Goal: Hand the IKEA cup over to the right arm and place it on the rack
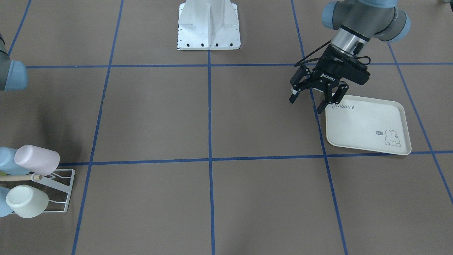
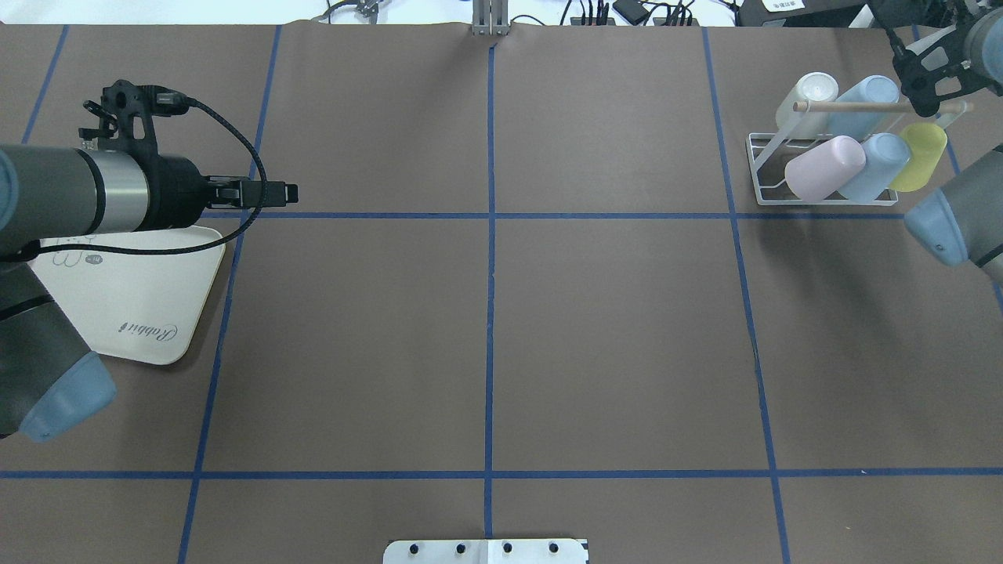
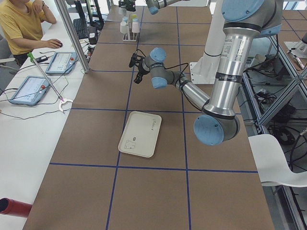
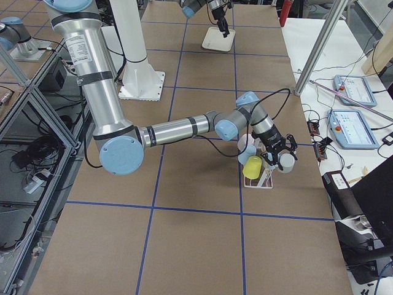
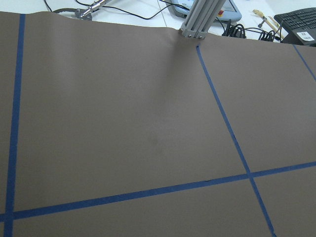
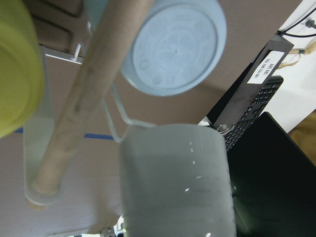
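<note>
The left gripper (image 1: pixel 307 105) hangs above the table (image 2: pixel 611 345) with its fingers spread and nothing between them, just past the far right corner of the cream tray (image 2: pixel 149 313), which lies flat on the left side. The right gripper (image 2: pixel 927 94) is at the far right corner, close against the right end of the wooden rod (image 2: pixel 901 104) that runs through the white wire rack (image 2: pixel 754 164). A white cup is between its fingers, but whether they are spread or closed on it cannot be told.

The other cups sit on the rack: a white cup (image 2: pixel 807 94), a pink cup (image 2: pixel 823 166), a yellow cup (image 2: pixel 921 157) and two blue cups (image 2: pixel 862 102). Which one the task means cannot be told.

The table is covered in brown sheet, divided into large squares by blue tape (image 2: pixel 490 352). A white base plate (image 2: pixel 486 551) is bolted at the middle of the near edge.

Beyond the far edge runs a white desk with tablets (image 3: pixel 61 62), cables and a keyboard, where a person (image 3: pixel 19 24) in a yellow shirt sits. An aluminium post (image 3: pixel 72 33) rises at that edge. A white chair (image 3: pixel 280 163) stands behind the robot.
</note>
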Available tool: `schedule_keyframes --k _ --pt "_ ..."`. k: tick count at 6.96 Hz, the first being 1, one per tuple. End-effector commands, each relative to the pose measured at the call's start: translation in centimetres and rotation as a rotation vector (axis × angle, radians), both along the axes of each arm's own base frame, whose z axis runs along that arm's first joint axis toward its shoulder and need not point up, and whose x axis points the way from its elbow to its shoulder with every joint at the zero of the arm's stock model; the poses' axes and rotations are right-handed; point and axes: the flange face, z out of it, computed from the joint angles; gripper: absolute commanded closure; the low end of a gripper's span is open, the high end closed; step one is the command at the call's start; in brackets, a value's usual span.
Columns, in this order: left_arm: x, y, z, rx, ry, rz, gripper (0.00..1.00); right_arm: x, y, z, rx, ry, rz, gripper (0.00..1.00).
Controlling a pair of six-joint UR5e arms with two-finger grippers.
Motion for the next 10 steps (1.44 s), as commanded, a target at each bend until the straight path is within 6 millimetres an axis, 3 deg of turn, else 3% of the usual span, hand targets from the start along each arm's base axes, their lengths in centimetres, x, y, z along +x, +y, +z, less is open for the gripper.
schedule_keyframes --k 1,10 --pt "0.0 0.0 0.0 0.000 0.000 0.000 0.00 -0.1 0.1 0.3 -0.004 0.005 -0.001 1.00" --pt "0.1 0.0 -0.1 0.001 0.003 0.001 0.00 -2.9 1.0 1.4 0.010 0.079 -0.004 1.00"
